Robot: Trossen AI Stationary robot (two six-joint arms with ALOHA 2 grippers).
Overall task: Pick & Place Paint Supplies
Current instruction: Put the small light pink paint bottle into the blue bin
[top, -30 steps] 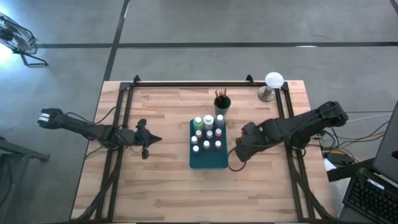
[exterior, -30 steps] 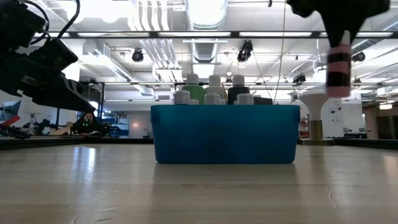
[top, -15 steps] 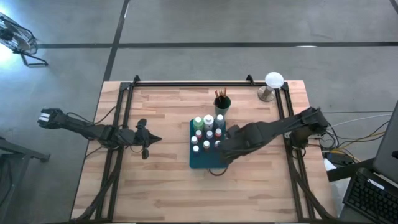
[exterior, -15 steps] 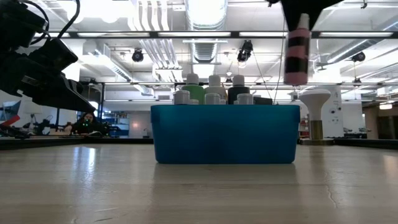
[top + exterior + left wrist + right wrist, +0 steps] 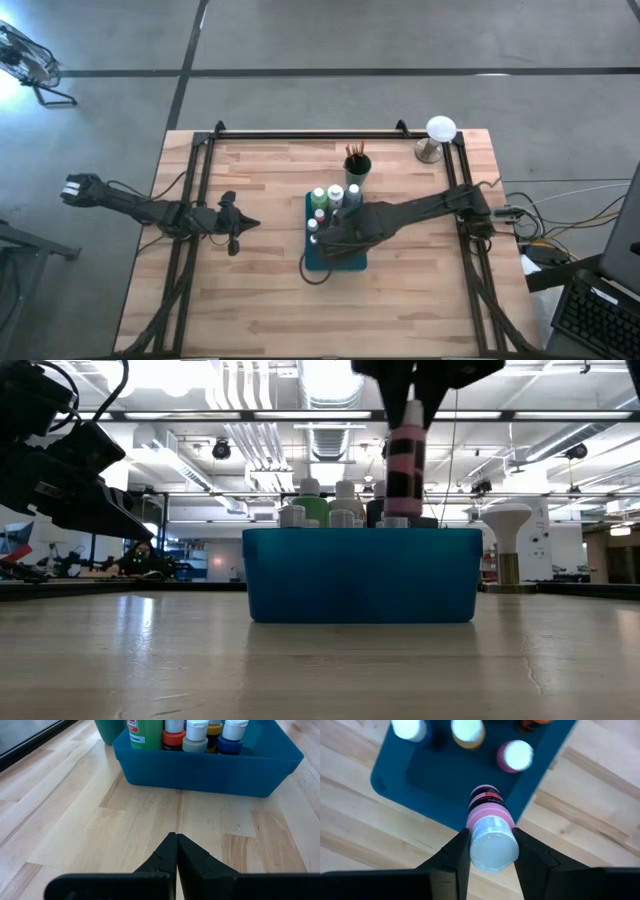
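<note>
A teal tray (image 5: 318,262) sits mid-table; a white-domed object (image 5: 438,130) stands at the far corner.

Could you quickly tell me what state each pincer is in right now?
Left pincer: closed, holding nothing.
Right pincer: closed on a pink paint bottle above the blue tray.

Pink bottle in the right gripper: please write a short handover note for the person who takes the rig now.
Right gripper: shut on the pink bottle, held upright above the blue tray.
Left gripper: shut, empty, waiting over the table left of the tray.
Done: many white-capped bottles stand in the tray; brushes are in the green cup.
Left: lower the pink bottle into a free spot and release.
</note>
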